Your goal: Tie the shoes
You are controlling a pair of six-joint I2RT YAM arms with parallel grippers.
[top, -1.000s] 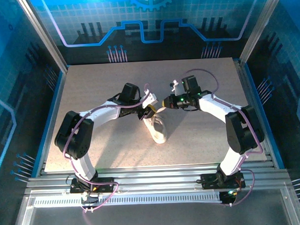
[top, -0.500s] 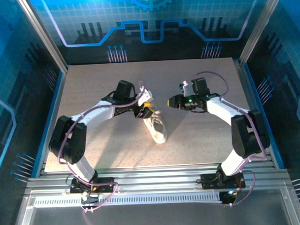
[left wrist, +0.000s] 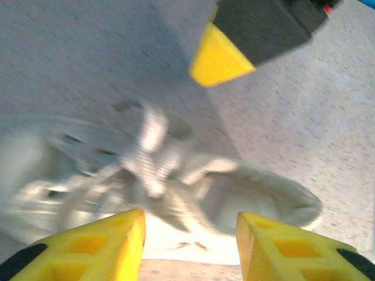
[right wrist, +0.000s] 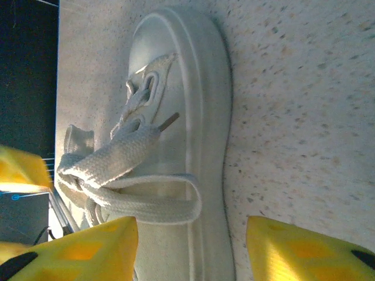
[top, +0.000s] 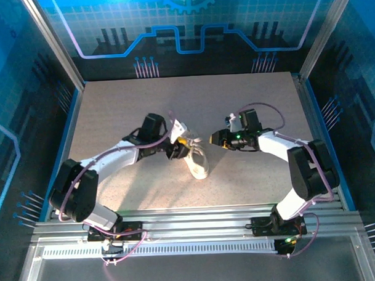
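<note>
The white shoe (top: 198, 163) lies on the table between both arms, heel toward the near edge. In the right wrist view the shoe (right wrist: 176, 70) shows its laces (right wrist: 111, 158) crossed in a knot, with one flat loop (right wrist: 176, 205) lying over its side. My left gripper (top: 178, 148) hangs open just left of the shoe's far end; the left wrist view has the blurred shoe (left wrist: 176, 175) beyond its open gripper (left wrist: 190, 225). My right gripper (top: 214, 139) is open just right of that end, and its open jaws (right wrist: 192, 234) straddle the shoe's side without touching.
The speckled tabletop (top: 124, 105) has free room all round the shoe. Metal rails (top: 190, 220) run along the near edge, and blue walls (top: 190, 35) close the back and sides. A finger of the right gripper (left wrist: 220, 58) crosses the left wrist view.
Both grippers have opened wider. The right one drew off to the right, then came back lower beside the shoe. The left gripper rose a little toward the near side.
</note>
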